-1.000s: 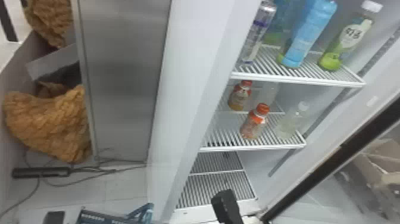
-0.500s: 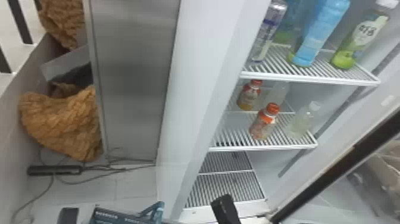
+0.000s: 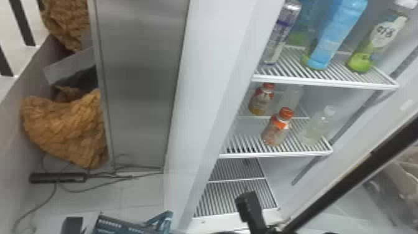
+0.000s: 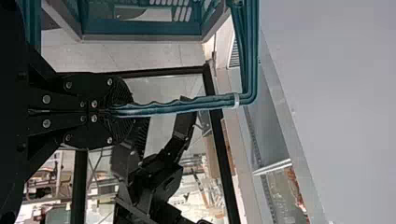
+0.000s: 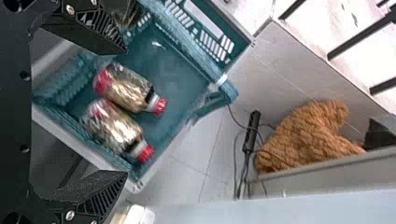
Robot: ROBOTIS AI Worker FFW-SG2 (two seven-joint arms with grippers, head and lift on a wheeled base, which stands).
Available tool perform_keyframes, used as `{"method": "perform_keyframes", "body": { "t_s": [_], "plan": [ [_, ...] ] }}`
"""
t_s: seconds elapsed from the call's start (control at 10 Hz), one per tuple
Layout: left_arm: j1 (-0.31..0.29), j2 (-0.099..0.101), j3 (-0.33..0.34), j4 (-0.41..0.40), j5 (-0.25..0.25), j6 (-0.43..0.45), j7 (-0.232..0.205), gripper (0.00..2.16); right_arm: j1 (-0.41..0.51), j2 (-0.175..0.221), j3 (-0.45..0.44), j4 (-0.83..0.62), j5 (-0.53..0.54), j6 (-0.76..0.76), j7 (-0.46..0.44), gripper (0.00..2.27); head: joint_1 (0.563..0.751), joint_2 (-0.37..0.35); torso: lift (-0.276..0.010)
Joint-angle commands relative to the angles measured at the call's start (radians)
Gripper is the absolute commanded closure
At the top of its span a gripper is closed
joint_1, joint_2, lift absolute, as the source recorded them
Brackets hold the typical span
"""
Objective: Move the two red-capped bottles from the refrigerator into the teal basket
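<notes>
No wording can be read with certainty. Blurred dark characters stand on the white label (image 3: 382, 38) of the green-bottomed bottle (image 3: 360, 62) on the upper refrigerator shelf (image 3: 326, 82), and pale, equally blurred lettering runs along the teal basket (image 3: 119, 227).

Teal basket (image 5: 175, 74) | two red-capped bottles (image 5: 127, 89) lying inside, apparently touching

The red-capped bottles (image 5: 125, 89) show gold, the basket (image 5: 173, 70) teal, the upper shelf (image 3: 326, 82) striped white.
</notes>
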Motion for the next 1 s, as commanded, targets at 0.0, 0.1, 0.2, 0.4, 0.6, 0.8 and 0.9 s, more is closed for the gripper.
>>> {"method": "perform_keyframes", "body": {
  "t_s": [0.0, 0.1, 0.2, 0.4, 0.6, 0.8, 0.9],
  "plan": [
    [0.000, 0.000, 0.000, 0.000, 0.000, 0.002, 0.000, 1.17, 0.014, 0.016, -0.070, -0.006, 0.044, -0.023, 0.000, 0.11, 0.695, -0.332, -0.224],
    [0.000, -0.002, 0.000, 0.000, 0.000, 0.000, 0.000, 1.17, 0.019, 0.017, -0.098, -0.028, 0.076, -0.055, -0.004, 0.11, 0.695, -0.350, -0.224],
    [0.002, -0.002, 0.004, 0.000, 0.000, 0.000, 0.000, 1.17, 0.046, 0.025, -0.128, -0.069, 0.082, -0.109, -0.031, 0.11, 0.695, -0.350, -0.224],
    [0.002, -0.002, 0.004, 0.000, 0.000, 0.000, 0.000, 1.17, 0.075, 0.059, -0.176, -0.106, 0.090, -0.249, -0.051, 0.11, 0.695, -0.350, -0.224],
    [0.005, -0.003, 0.002, 0.000, 0.000, -0.005, 0.000, 1.17, 0.115, 0.091, -0.198, -0.116, 0.086, -0.436, -0.089, 0.11, 0.695, -0.350, -0.224],
    [0.002, -0.003, -0.002, -0.005, -0.004, -0.008, 0.000, 1.17, 0.129, 0.137, -0.228, -0.072, 0.066, -0.642, -0.115, 0.11, 0.695, -0.350, -0.224],
    [0.005, -0.003, -0.004, -0.005, -0.008, -0.008, 0.000, 1.17, 0.137, 0.152, -0.228, -0.060, 0.062, -0.730, -0.132, 0.11, 0.695, -0.350, -0.224]
  ]
}}
